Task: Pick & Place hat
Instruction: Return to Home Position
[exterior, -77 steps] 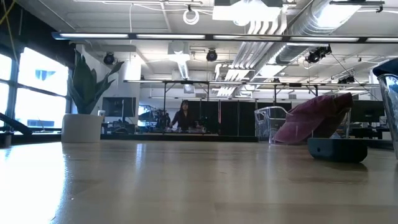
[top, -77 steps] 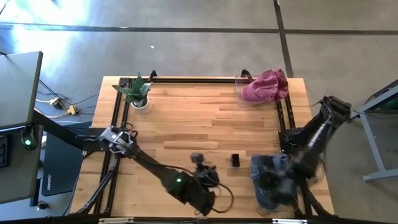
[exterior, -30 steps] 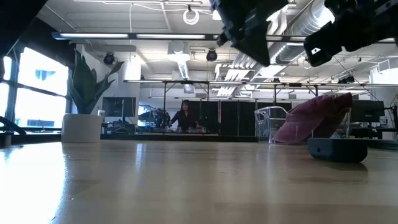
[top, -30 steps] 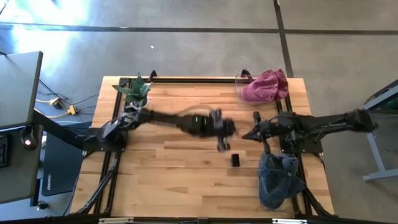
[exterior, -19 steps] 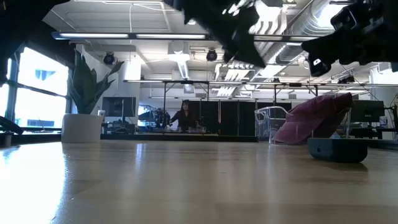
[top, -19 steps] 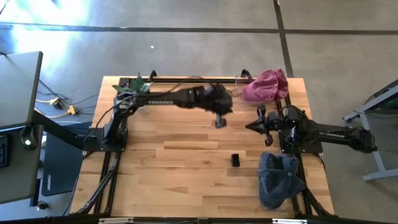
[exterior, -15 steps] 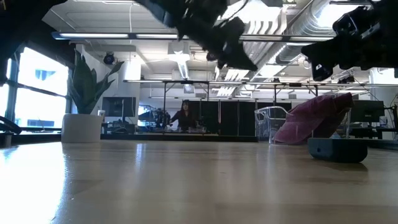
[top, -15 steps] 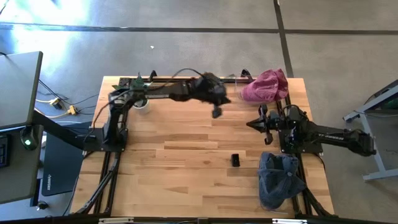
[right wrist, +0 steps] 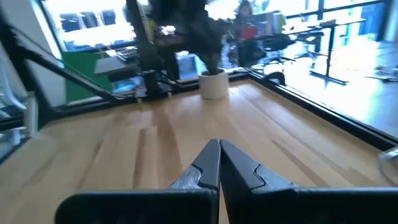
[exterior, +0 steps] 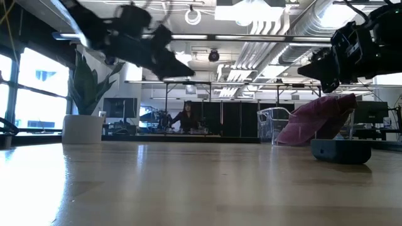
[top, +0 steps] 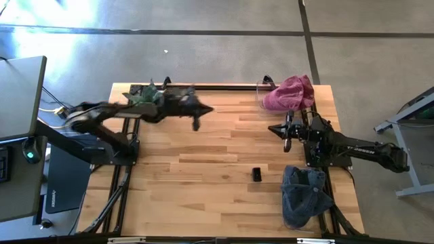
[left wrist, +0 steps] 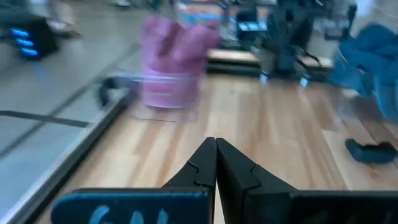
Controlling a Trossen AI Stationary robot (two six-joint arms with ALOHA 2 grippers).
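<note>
The crumpled blue cloth caps (top: 303,195) lie in a heap at the right side of the wooden table (top: 203,169). The right tool (right wrist: 219,149) hangs between them and the pink cloth hat (top: 290,92), fingers together. The left tool (left wrist: 216,149), by the small potted plant (top: 150,102), is pressed together too.

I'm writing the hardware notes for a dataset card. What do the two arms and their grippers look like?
The left arm and right arm are dark, near-black, jointed segments. Each gripper has two black wedge-shaped fingers tapering to a point. The left gripper has blue markings I cannot read on the bar behind its fingers; the right gripper has a plain dark bar.
</note>
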